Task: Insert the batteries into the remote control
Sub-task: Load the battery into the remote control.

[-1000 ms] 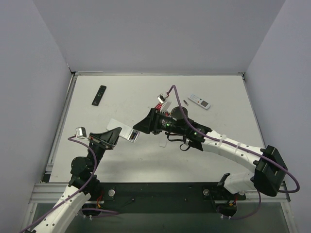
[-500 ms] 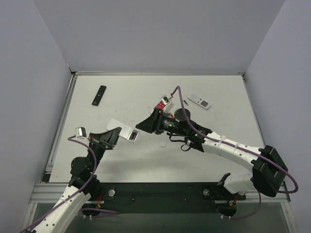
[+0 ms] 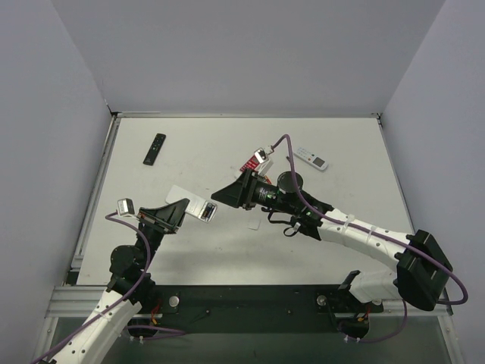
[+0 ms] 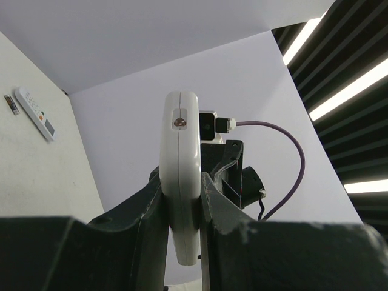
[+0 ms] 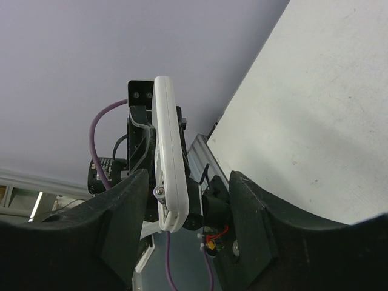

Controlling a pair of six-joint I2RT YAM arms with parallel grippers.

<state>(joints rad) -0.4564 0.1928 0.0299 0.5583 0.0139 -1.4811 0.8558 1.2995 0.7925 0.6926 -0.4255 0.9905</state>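
The left fingers [image 4: 142, 212] are clamped on the white remote control [image 4: 180, 176], held up flat at the middle left. The right fingers [image 5: 124, 212] are apart, facing it. A battery [image 4: 8, 104] lies on the bench [image 3: 341, 136], upper right.

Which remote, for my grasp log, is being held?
The white remote control clamped in the left gripper; the black remote and the far white remote lie on the table.
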